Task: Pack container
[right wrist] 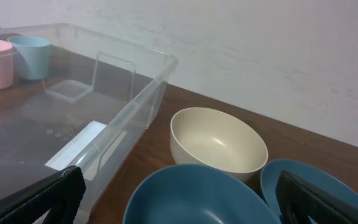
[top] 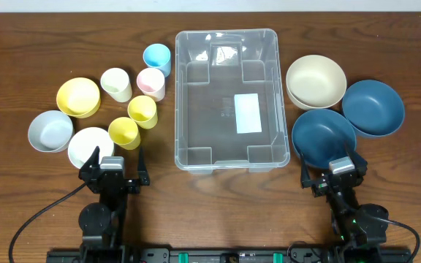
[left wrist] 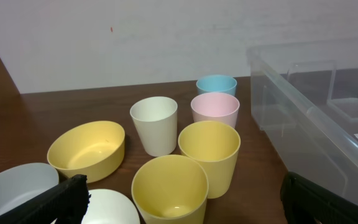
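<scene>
- While both arms sit at the desk's [top: 20, 44] near edge, overhead shows the container [top: 210, 117] at desk centre, nearer the far edge, white label [top: 248, 113] on its base.
- Same view, left gripper [top: 116, 157]: jaws wide apart, left of container's near-left corner and clear of it; cups [top: 142, 111] just beyond it.
- Same view, right gripper [top: 332, 166]: jaws wide apart, right of container's near-right corner, not touching; blue bowl [top: 324, 135] right at its tips.
- Left wrist: fingers [left wrist: 61, 199] spread to both bottom corners, yellow cup [left wrist: 169, 190] ahead betw. them; container's wall on the right, apart from gripper.
- Right wrist: fingers spread likewise; container on the left, its near corner by the left finger; cream bowl [right wrist: 219, 140] + blue bowl ahead.
</scene>
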`<state>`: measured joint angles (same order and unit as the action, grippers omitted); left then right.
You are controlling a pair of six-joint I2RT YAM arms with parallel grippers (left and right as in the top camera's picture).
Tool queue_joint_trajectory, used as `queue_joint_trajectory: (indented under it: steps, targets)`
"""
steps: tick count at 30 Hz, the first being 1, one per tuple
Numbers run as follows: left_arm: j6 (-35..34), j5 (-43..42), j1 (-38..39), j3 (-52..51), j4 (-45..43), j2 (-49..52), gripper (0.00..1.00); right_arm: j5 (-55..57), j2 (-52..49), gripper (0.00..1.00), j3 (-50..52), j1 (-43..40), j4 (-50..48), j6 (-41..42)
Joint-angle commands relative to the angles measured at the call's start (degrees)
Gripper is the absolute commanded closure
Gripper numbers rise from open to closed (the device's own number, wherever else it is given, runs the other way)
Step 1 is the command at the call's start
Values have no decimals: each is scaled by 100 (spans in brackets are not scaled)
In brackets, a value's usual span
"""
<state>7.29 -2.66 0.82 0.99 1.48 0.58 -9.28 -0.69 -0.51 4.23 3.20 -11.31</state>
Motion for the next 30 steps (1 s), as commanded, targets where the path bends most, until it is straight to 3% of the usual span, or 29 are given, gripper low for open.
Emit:
queue_joint_trajectory:
  steps: [1, 30]
  targets:
    - [-72, 11, 17, -76, 234, -31, 2, -39, 35, 1, 20, -52, 7, -76]
    - [-72, 11, 221, -76, 234, -31, 2, -42, 35, 1, 20, -52, 7, -76]
